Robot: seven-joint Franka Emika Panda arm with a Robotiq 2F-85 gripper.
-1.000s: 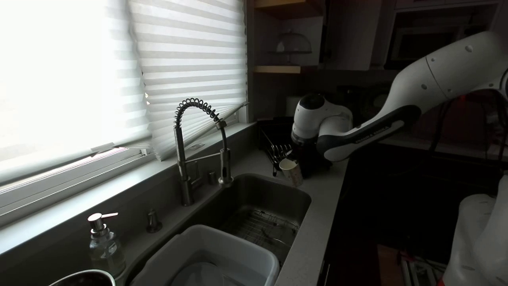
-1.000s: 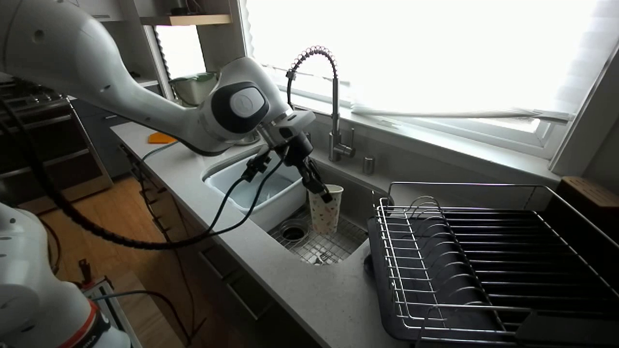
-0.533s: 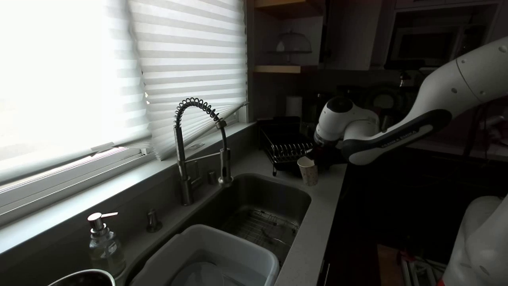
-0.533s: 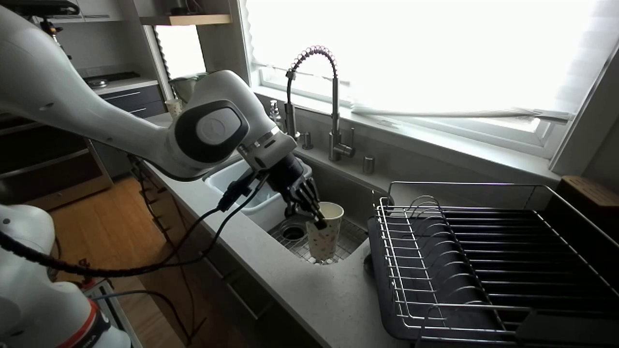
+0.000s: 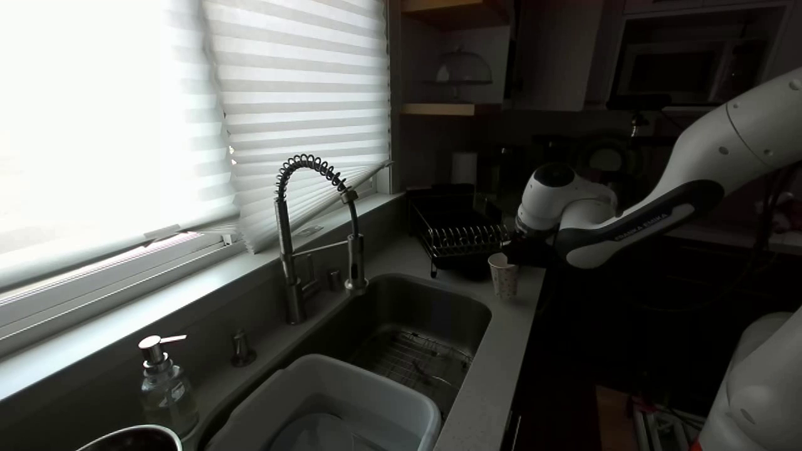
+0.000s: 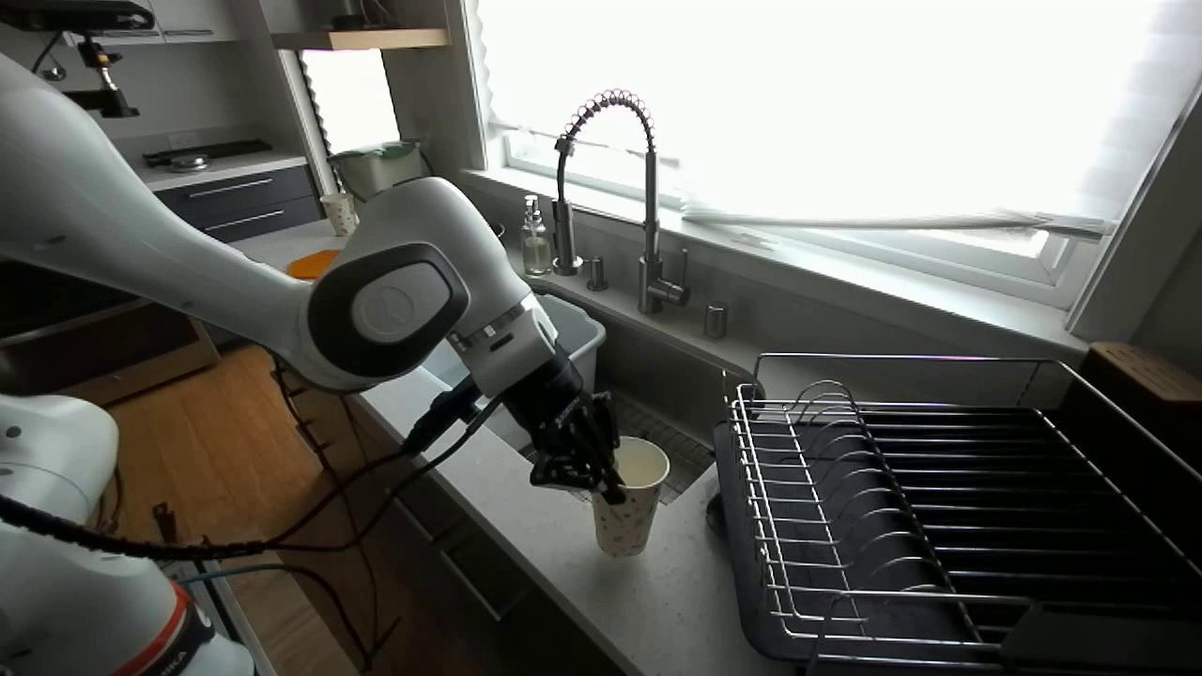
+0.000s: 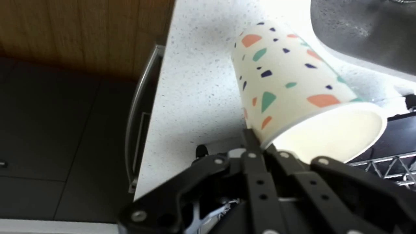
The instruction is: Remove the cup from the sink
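The cup (image 6: pixel 627 521) is white paper with coloured flecks, open end up and tilted slightly. It is beside the sink, over the counter strip next to the dish rack, and also shows in an exterior view (image 5: pixel 504 279) and the wrist view (image 7: pixel 286 74). My gripper (image 7: pixel 264 143) is shut on the cup's rim, one finger inside and one outside; its dark fingers also show in an exterior view (image 6: pixel 615 474). I cannot tell whether the cup's base touches the counter. The dark grey sink (image 5: pixel 432 304) shows its wall and bottom grid; a corner is in the wrist view (image 7: pixel 364 35).
A wire dish rack (image 6: pixel 901 526) stands close beside the cup. A white tub (image 5: pixel 376 382) sits in the sink. The coiled faucet (image 5: pixel 288 263) and soap dispenser (image 5: pixel 168 394) stand behind it. A similar cup (image 6: pixel 339 214) stands on the far counter. The counter (image 7: pixel 195 97) edge drops to the floor.
The arm has carried the cup from above the sink to the counter strip near the dish rack, and lower. The cup stays in the gripper throughout.
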